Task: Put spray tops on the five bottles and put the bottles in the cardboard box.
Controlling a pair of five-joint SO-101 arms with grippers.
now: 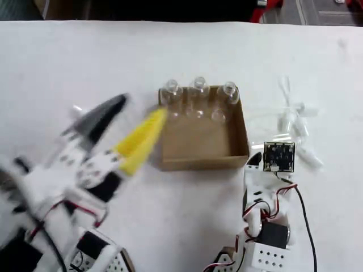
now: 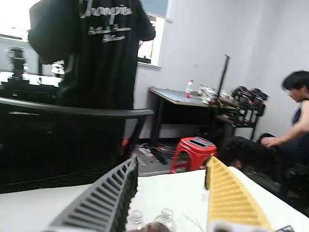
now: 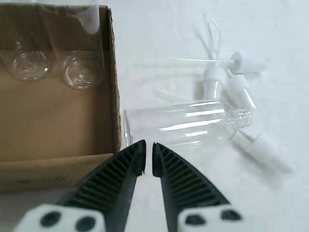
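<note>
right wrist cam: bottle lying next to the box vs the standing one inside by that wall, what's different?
Pose: the lying bottle is on its side, threaded neck pointing away from the cardboard box; the boxed bottle stands upright.
Place: the lying bottle rests on the table just outside the box wall; the boxed bottle is inside.
Shared: both are clear and carry no spray top.

The left arm (image 1: 62, 170) occupies the lower left of the overhead frame, its white links angled toward the upper right. The left gripper (image 1: 142, 106) is spread wide, with the grey finger (image 1: 102, 118) and yellow finger (image 1: 139, 143) diverging in a V. The right arm (image 1: 264, 221) rises from the lower edge, right of centre, with the wrist camera board (image 1: 279, 156) uppermost. On the right gripper (image 3: 147, 152), the black ribbed fingers (image 3: 118, 179) lie nearly together, a thin slit between the tips.
</note>
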